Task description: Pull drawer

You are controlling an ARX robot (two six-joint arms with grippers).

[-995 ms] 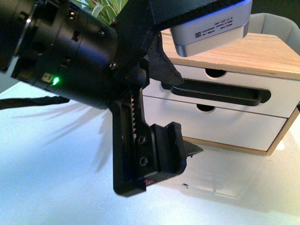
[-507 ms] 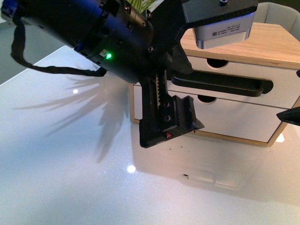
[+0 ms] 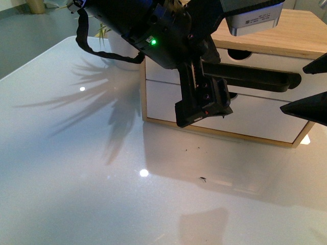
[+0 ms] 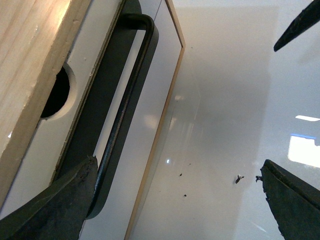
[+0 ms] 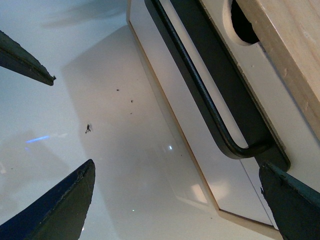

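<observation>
The drawer (image 3: 306, 64) is the upper one in a small wood-topped cabinet (image 3: 301, 33), shut, with a white front, a half-round notch (image 3: 236, 52) and a long black bar handle (image 3: 255, 77). My left gripper (image 3: 212, 87) stands open at the handle's left end. In the left wrist view one finger (image 4: 55, 205) is next to the handle (image 4: 125, 110); whether it touches I cannot tell. My right gripper (image 3: 306, 87) is open at the handle's right end. In the right wrist view its fingers (image 5: 287, 200) flank the handle (image 5: 200, 90) without gripping it.
Below sits a plain white drawer front (image 3: 255, 120) with no handle. The cabinet rests on a glossy white table (image 3: 76, 153) with a few dark specks (image 3: 203, 179). A potted plant (image 3: 120, 48) stands behind the cabinet's left side.
My left arm has moved away from the camera toward the cabinet, its gripper now at the handle's left end. My right gripper's fingertips have come in at the right edge.
</observation>
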